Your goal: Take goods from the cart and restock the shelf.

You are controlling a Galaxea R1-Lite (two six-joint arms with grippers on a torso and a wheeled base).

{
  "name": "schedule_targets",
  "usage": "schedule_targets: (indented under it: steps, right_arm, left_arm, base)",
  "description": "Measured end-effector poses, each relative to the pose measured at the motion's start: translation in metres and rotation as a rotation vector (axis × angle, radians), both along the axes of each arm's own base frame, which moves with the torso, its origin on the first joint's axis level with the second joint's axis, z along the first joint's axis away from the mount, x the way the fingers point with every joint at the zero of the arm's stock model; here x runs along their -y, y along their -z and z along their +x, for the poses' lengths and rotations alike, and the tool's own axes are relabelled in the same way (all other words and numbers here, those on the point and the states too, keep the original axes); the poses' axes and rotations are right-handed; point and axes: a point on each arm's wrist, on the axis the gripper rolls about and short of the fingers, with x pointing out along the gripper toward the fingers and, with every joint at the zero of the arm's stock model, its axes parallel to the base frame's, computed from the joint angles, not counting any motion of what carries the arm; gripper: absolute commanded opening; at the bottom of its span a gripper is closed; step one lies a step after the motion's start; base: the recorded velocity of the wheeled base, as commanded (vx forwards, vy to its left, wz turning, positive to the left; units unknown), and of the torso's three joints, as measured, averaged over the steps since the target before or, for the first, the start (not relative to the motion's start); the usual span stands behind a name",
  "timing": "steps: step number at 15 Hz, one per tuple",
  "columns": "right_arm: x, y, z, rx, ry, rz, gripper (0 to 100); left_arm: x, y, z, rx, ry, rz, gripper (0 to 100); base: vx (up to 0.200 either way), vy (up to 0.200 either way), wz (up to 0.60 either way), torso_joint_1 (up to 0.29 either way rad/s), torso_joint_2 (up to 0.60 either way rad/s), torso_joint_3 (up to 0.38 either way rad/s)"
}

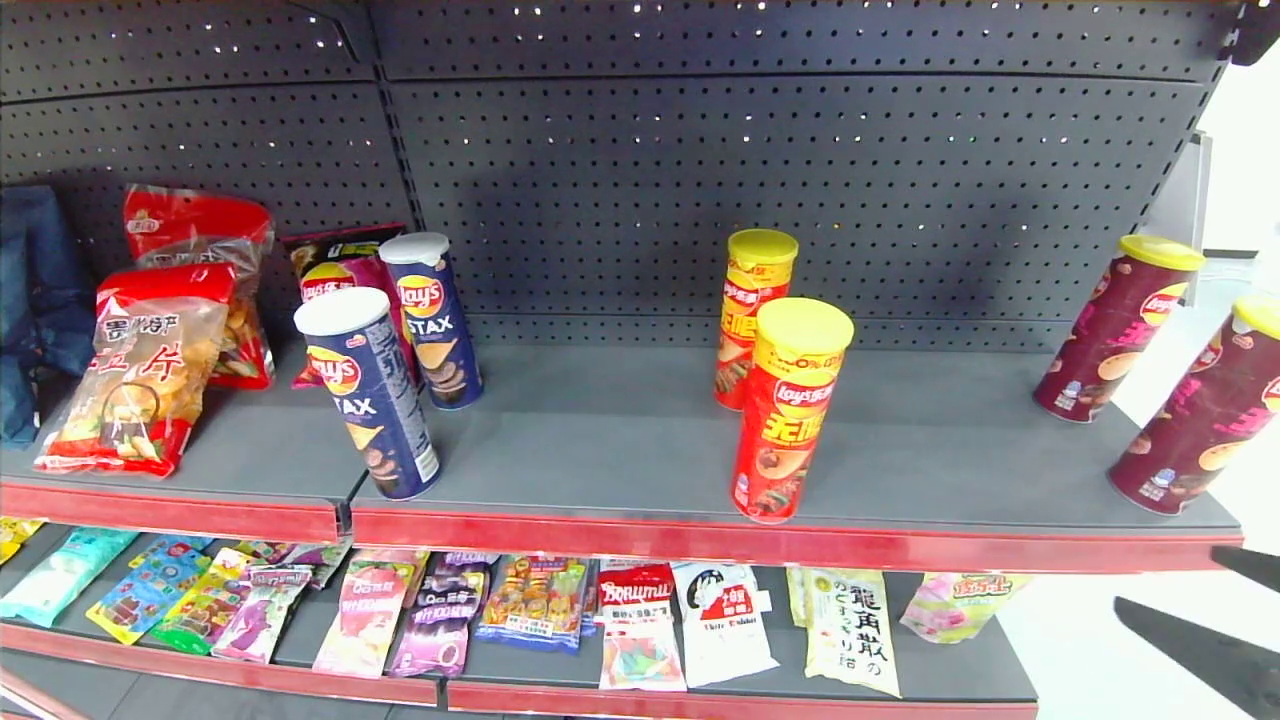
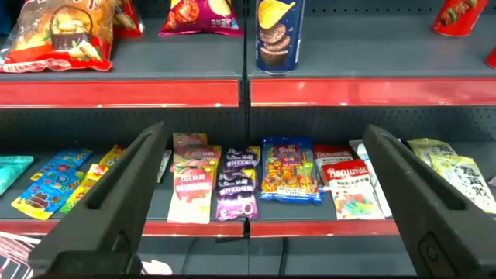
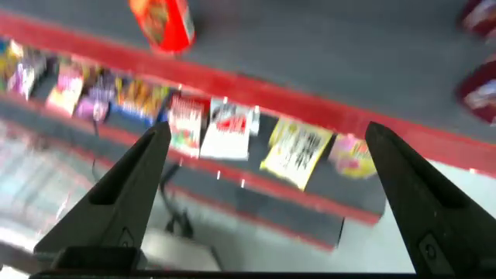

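Evidently the upper shelf (image 1: 620, 440) is holding chip cans upright in 3 pairs: blue cans (image 1: 372, 400) left, red cans (image 1: 790, 420) middle, maroon cans (image 1: 1115, 330) right, leaving gaps likely meant for restocking. The left gripper (image 2: 263, 132) and right gripper (image 3: 263, 136) are hanging wide open, empty, before the snack packets (image 2: 291, 170) on the lower shelf (image 2: 310, 227). The near maroon can (image 1: 1195, 410) is running off the right edge; a blue item (image 1: 30, 300) far left is showing too little to name.

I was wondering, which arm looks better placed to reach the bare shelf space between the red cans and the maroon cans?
Right, probably. The right gripper hangs open below the maroon cans, and its wrist view faces that stretch. The left gripper faces the blue can end.
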Motion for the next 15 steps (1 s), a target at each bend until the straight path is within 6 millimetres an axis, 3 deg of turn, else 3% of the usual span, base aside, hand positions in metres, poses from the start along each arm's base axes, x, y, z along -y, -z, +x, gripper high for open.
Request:
schedule_targets:
  steps: [4,8,15]
  right_arm:
    - [-0.020,-0.012,0.067,-0.142,-0.060,0.017,100]
    - [-0.043,-0.001,0.120,-0.224,-0.035,-0.050,100]
    - [-0.085,0.030,0.161,-0.268,-0.061,-0.141,100]
  left_arm:
    - [0.000,0.000,0.000,0.000,0.000,0.000,100]
    - [0.000,0.000,0.000,0.001,0.000,0.000,100]
    - [0.000,0.000,0.000,0.001,0.000,0.000,100]
  base:
    - [0.000,0.000,0.00,0.000,0.00,0.000]
    - [0.000,0.000,0.00,0.000,0.00,0.000]
    - [0.000,0.000,0.00,0.000,0.00,0.000]
